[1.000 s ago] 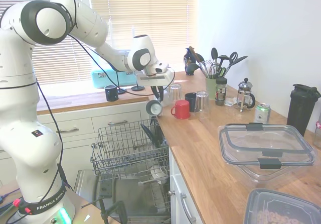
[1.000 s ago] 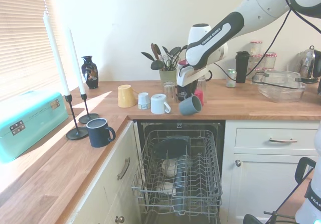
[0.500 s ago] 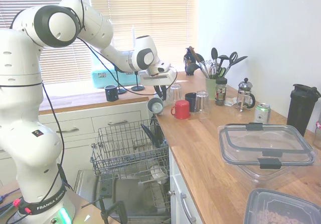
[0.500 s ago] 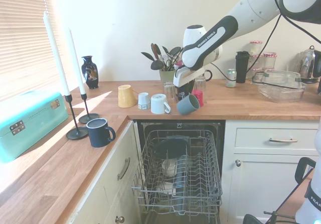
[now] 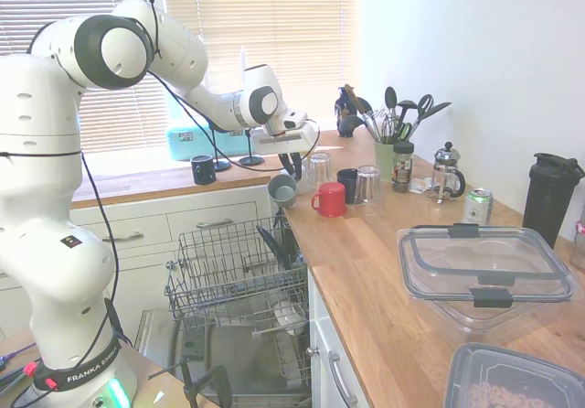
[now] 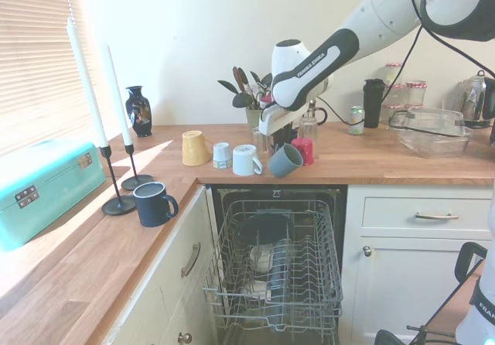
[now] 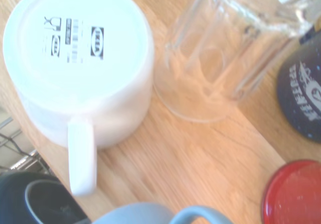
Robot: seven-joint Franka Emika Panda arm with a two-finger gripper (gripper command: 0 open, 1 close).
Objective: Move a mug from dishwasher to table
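One pincer (image 6: 283, 145) holds the tilted mug (image 6: 284, 160) over the table (image 6: 402, 167) edge.

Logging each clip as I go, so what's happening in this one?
The white Franka arm's gripper holds the blue-grey mug, tilted, just above the wooden countertop at its front edge. It is near the open dishwasher, whose rack is pulled out. A white mug stands upside down beside it, and a red mug is close by. The blue-grey mug is not yet set down.

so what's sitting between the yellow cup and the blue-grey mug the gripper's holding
In the second exterior view, two white cups stand between the yellow cup and the mug: a small one, then a larger white mug, both upside down on the table.
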